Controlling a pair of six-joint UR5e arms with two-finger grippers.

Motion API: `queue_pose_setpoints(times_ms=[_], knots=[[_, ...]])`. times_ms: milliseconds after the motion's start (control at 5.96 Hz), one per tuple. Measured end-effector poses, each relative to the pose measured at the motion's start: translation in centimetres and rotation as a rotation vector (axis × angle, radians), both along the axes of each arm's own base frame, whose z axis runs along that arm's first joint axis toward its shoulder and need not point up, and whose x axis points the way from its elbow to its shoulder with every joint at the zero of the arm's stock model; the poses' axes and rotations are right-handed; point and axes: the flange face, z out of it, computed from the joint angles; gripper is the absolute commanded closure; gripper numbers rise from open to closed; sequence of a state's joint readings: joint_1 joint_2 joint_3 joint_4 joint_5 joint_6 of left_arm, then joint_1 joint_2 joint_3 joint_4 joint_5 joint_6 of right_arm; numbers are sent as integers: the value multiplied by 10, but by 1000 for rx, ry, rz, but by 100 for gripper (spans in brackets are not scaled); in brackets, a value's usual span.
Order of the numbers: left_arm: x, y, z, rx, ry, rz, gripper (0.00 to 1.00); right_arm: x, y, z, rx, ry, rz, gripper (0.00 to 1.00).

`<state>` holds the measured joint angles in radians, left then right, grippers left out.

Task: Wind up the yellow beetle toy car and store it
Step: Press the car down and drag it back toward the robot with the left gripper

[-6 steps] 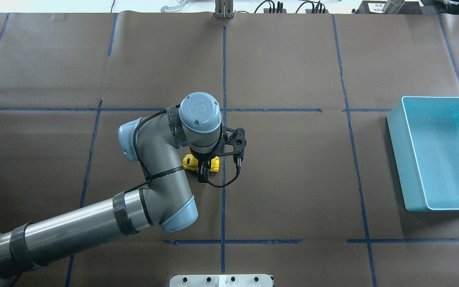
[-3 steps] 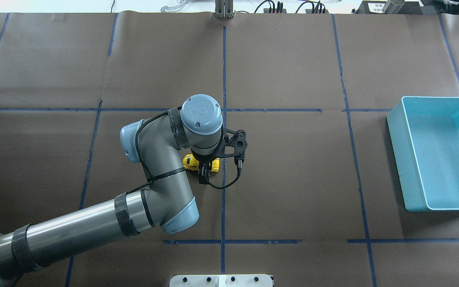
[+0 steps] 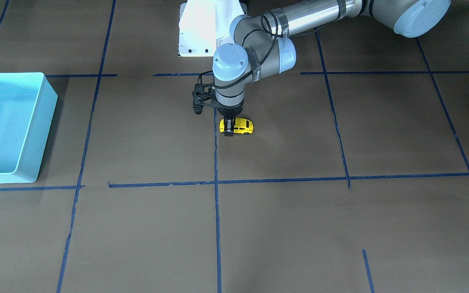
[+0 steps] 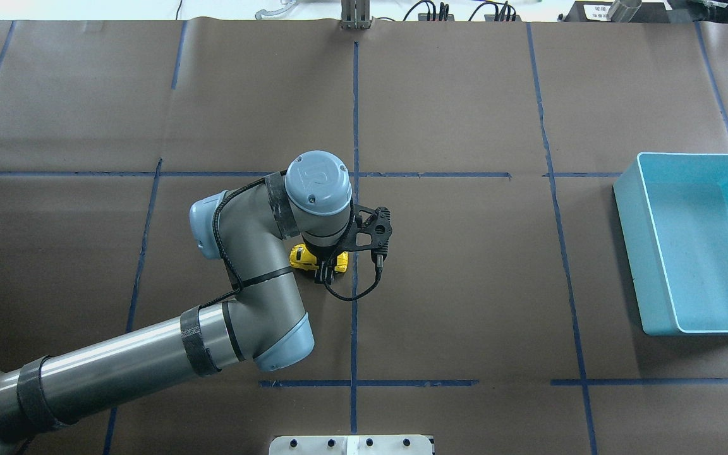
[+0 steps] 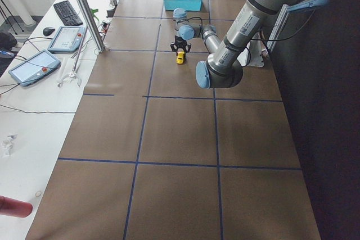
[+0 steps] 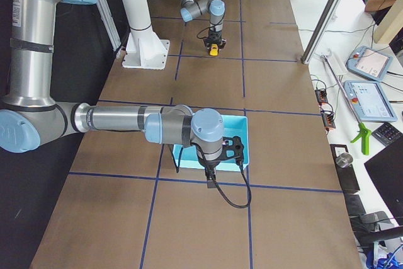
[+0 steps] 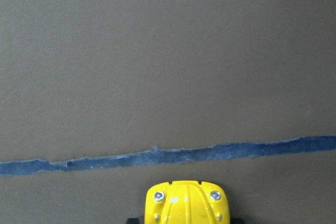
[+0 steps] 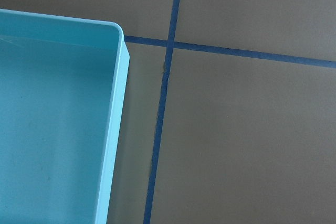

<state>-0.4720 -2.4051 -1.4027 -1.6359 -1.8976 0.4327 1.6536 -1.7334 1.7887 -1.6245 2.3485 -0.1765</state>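
The yellow beetle toy car (image 4: 301,256) stands on the brown table just left of the centre tape line. It also shows in the front-facing view (image 3: 241,125) and the left wrist view (image 7: 185,203). My left gripper (image 4: 323,266) points straight down and is closing on the car's sides, its near finger (image 3: 228,128) against the body. The car's wheels rest on the table. My right gripper (image 6: 211,171) hangs above the teal bin and shows only in the exterior right view, and it is open.
An empty teal bin (image 4: 627,212) sits at the table's right end, also in the front-facing view (image 3: 46,122) and the right wrist view (image 8: 112,129). Blue tape lines (image 4: 354,126) cross the brown surface. The white robot base plate (image 3: 196,28) is at the robot's edge.
The left gripper's visible finger has drawn in against the car's side, and the wrist shifted slightly. The car has stayed in place.
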Motion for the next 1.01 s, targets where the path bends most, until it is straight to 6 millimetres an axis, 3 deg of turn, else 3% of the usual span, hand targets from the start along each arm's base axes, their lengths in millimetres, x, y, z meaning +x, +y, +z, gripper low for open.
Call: queue_pose_setpoints(times_ms=[336,1007], knots=[[-5,-3,-4,6,19,-7,99,0,0,0,1,0,-1,0],[-23,-13,-15,42,98,-30,100,0,0,0,1,0,-2,0]])
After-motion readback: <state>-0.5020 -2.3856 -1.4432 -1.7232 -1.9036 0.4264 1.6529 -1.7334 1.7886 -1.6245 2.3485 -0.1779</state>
